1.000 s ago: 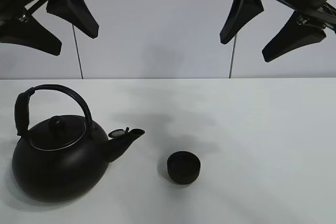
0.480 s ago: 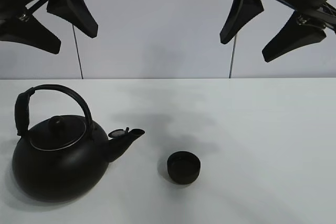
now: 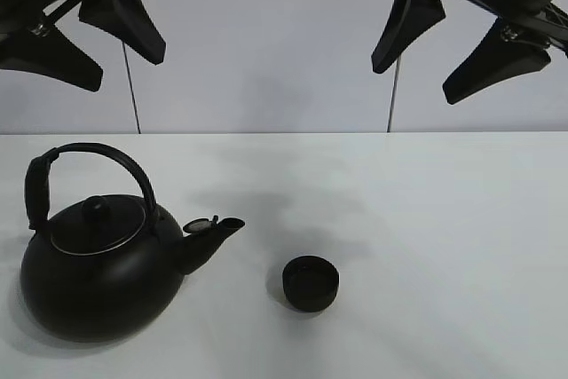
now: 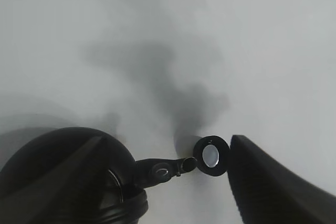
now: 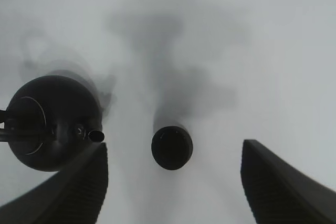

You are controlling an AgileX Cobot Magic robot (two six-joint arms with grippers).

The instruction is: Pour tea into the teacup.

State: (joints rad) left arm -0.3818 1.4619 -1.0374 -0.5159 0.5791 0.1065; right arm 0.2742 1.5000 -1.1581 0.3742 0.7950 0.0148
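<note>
Table (image 3: 461,246): white, bare apart from two black items, which gives you open approach paths from both sides.

Kettle (image 3: 98,272): stands upright at the near left, well within the left arm's side. Its handle (image 3: 89,161) arches up over the lid (image 3: 96,222) and is free all round, so a grip from above looks feasible. The spout (image 3: 213,235) points right, toward the teacup; that orientation suits a tilt straight along that line without turning the body first.

Left gripper (image 3: 84,28): high above the table, over the kettle's side, fingers spread wide and holding nothing. Its wrist view looks down on the kettle (image 4: 63,177) and spout (image 4: 163,170), so it reads as staged for a descent onto the handle.

Right gripper (image 3: 453,37): also high and clear of the table, fingers apart, nothing between them. In its wrist view the teacup (image 5: 171,147) sits nearly between the finger silhouettes, far below.

Teacup (image 3: 311,283): upright on the table, just right of the spout tip, apart from it, mouth up. You judge pouring not yet begun; no grasp is made. Watch the cup: small and light, likely to shift if nudged.
</note>
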